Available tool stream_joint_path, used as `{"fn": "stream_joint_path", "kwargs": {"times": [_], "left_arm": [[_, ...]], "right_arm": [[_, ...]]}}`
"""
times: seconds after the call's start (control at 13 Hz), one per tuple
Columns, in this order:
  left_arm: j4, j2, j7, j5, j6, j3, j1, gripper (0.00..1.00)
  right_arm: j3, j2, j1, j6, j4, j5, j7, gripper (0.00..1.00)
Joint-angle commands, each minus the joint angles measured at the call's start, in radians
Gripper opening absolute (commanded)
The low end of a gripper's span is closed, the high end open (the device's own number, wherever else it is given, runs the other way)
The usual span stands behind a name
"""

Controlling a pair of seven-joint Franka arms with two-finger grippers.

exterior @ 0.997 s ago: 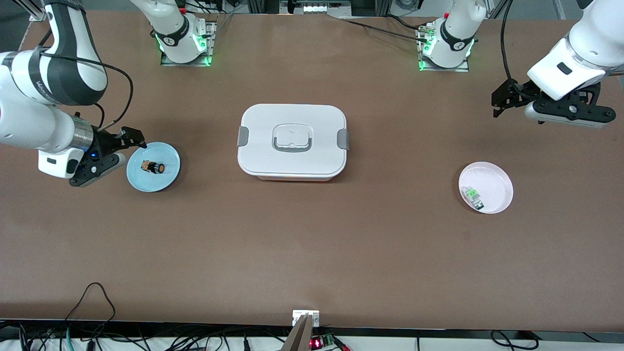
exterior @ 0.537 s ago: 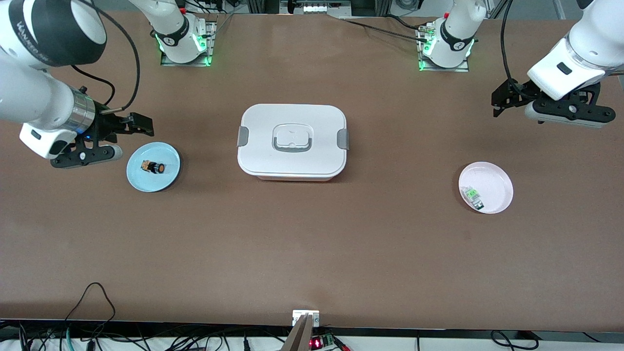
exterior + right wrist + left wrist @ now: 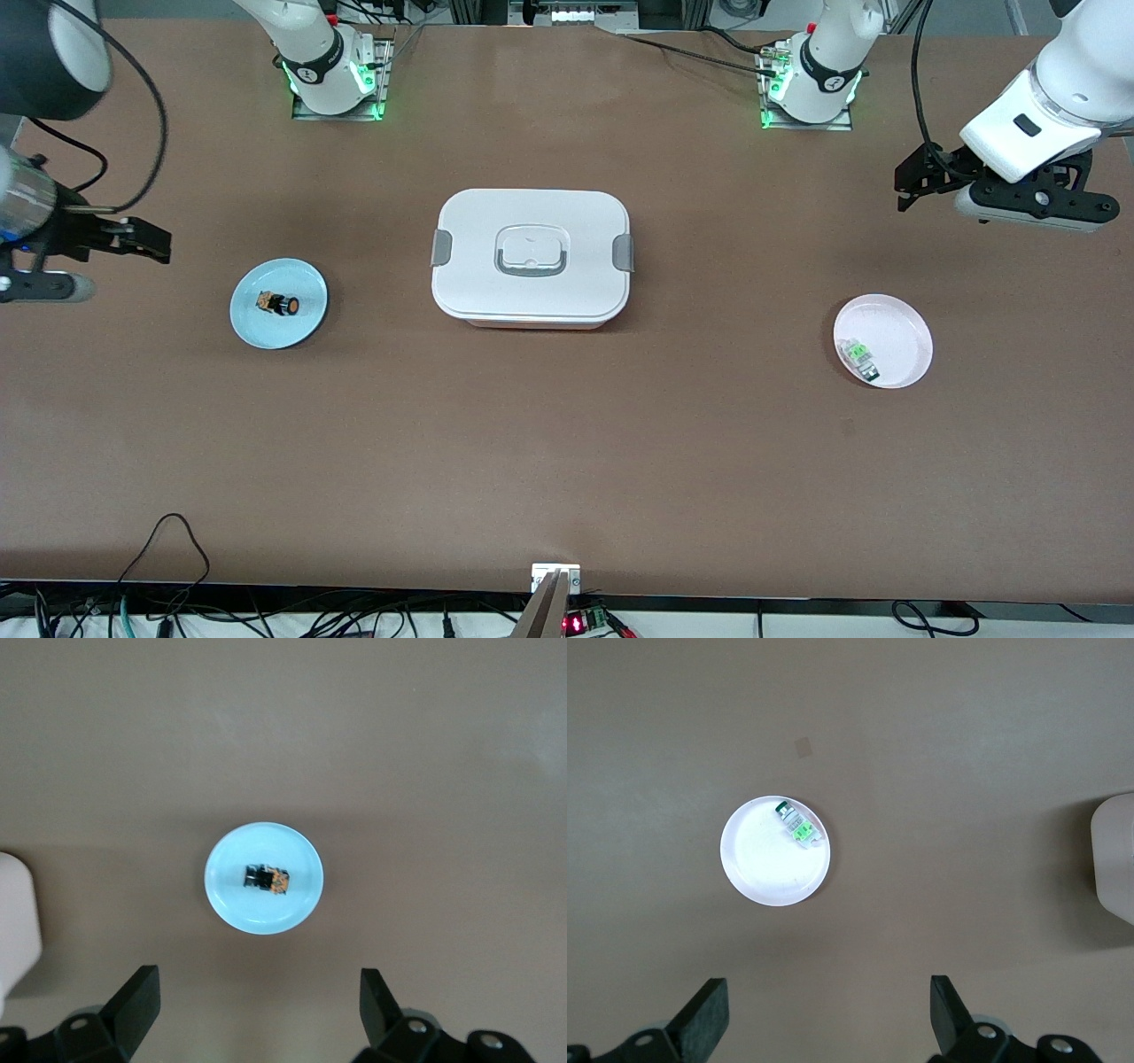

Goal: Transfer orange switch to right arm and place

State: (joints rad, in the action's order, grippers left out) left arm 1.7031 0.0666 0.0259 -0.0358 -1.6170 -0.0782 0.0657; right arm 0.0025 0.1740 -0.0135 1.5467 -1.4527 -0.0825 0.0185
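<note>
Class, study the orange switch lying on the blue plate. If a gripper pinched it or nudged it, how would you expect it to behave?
The orange switch looks blocky and hard, so probably stiff rather than floppy. It is tiny next to the blue plate, so likely very light and easily knocked aside. Its smooth plate may let it slide when nudged, though flat sides suggest little rolling.

White arms [image 3: 1054,97] with black cables, green-lit bases [image 3: 337,84], black jaws.
</note>
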Motion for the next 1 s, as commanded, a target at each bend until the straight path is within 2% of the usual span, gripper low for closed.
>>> {"fn": "stream_joint_path", "kwargs": {"times": [0.0, 0.23, 0.46, 0.77, 0.92], "left_arm": [[-0.02, -0.004, -0.006, -0.012, 0.022, 0.0, -0.001, 1.0], [-0.02, -0.004, -0.006, -0.012, 0.022, -0.003, -0.001, 1.0], [-0.022, -0.004, -0.007, -0.012, 0.023, -0.006, -0.001, 1.0], [-0.022, -0.004, -0.007, -0.012, 0.023, -0.006, -0.001, 1.0], [-0.022, -0.004, -0.007, -0.012, 0.022, -0.006, -0.001, 1.0]], "right_arm": [[-0.024, -0.016, -0.003, -0.014, 0.048, 0.035, 0.021, 1.0], [-0.083, -0.036, 0.004, -0.025, 0.049, 0.026, -0.003, 1.0], [-0.081, -0.063, 0.0, -0.062, 0.014, 0.021, -0.031, 1.0], [-0.085, -0.163, 0.0, -0.089, -0.129, 0.021, 0.02, 1.0], [-0.087, -0.197, 0.001, -0.085, -0.158, 0.021, 0.008, 1.0]]}}
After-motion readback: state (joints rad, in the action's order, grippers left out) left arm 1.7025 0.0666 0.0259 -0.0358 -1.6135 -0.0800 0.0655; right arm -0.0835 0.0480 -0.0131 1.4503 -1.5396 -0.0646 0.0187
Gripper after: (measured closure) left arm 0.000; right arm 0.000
